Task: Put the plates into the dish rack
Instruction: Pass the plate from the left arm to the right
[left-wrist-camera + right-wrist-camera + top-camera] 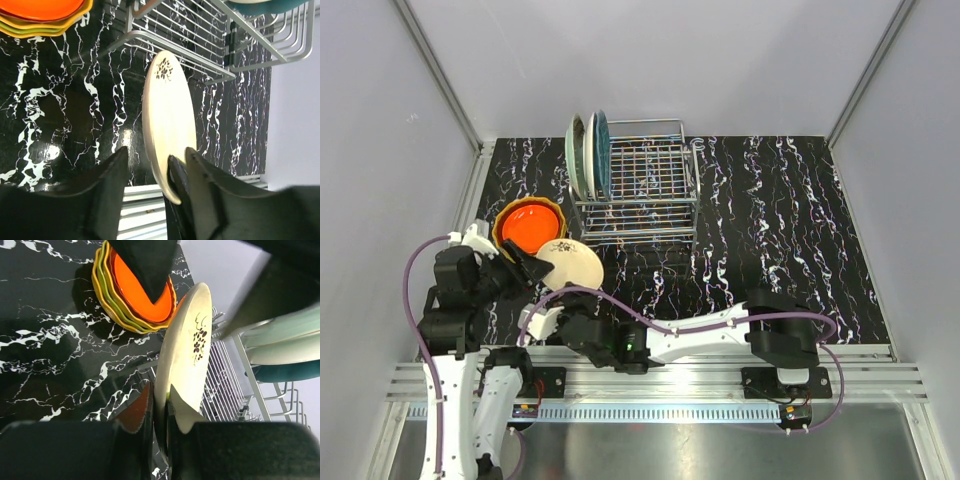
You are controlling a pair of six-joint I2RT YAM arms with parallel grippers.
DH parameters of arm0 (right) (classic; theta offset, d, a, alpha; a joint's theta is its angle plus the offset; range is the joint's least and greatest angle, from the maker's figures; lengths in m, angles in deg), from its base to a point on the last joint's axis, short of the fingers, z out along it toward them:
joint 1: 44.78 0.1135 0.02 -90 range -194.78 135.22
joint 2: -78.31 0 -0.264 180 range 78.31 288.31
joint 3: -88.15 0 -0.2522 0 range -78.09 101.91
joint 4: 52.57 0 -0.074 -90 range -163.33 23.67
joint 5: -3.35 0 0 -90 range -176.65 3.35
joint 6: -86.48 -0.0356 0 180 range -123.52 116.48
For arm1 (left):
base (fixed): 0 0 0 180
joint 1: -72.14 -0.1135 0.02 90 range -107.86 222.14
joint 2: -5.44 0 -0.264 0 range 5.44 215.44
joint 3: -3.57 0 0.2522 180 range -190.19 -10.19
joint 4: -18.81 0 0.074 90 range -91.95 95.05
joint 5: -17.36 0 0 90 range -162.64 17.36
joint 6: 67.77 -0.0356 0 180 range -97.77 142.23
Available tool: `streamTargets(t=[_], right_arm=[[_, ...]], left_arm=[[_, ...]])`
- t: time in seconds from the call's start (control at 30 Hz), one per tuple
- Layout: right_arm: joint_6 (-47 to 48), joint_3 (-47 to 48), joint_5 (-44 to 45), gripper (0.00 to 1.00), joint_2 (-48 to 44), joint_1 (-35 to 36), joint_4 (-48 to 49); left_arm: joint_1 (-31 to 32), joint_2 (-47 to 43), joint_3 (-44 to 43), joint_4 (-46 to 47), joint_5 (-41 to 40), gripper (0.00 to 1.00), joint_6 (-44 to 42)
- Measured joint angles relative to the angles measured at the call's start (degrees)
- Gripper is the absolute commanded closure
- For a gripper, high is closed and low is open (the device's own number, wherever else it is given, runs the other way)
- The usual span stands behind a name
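At the near left of the black, white-veined marble-pattern tabletop (770, 220), a round cream plate with a small dark flower print (572, 262) stands tilted on its edge, lifted between the two arms. The right gripper (160, 390) is pinched narrow on the lower rim of the cream plate, one finger on each face. The left gripper (157, 152) stands wide: its two dark fingers (110, 190) straddle the same plate with a clear gap on one side, so it is not gripping it. In the left wrist view the plate sits close to the other finger, beside a finger of the right gripper.

Just behind and to the left of the cream plate, flat on the tabletop, lies a stack of wavy-rimmed plates (530, 225): red-orange on top, then orange and yellow-green rims beneath.

Farther back, at the middle of the tabletop, sits the rectangular chrome wire dish rack (640, 185). At its left end a pale mint green plate, a whitish plate and a teal plate (601, 150) stand upright on edge, side by side in the slots. The cream plate is near the rack's front left corner but not touching it.
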Motion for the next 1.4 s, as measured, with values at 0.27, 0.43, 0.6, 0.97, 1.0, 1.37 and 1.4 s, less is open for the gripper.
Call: streamTargets(t=[0.27, 0.43, 0.6, 0.97, 1.0, 1.37, 1.4], right_arm=[[-5.31, -1.03, -0.85, 1.0, -2.14, 1.57, -2.34], [-12.31, -4.09, -1.92, 1.0, -8.96, 1.57, -6.97], [-19.08, -7.52, -1.86, 1.0, -17.77, 1.57, -12.15], [-30.99, -10.84, -3.28, 1.0, -40.68, 0.26, -20.09], [-31.89, -10.82, -3.48, 1.0, -42.49, -0.79, -20.09], [-43.58, -9.07, -11.61, 1.0, -45.4, -22.99, -21.4], [-44.57, -7.98, -12.63, 1.0, -44.44, -24.59, -21.59]], left_arm=[[0.0, 4.83, -1.53, 1.2, 0.35, 0.05, -0.72], [0.04, 8.26, -6.93, 1.44, -2.8, 0.01, -1.92], [0.04, 9.57, -9.94, 4.22, -8.48, 0.01, -3.85], [0.04, 14.16, -9.4, 9.55, -19.56, 0.01, -10.36], [0.04, 14.67, -8.81, 10.05, -20.15, 0.01, -10.95], [0.04, 11.67, 3.26, 15.39, -22.69, 0.01, -13.27], [0.04, 11.78, 3.26, 15.74, -22.71, 0.01, -13.38]])
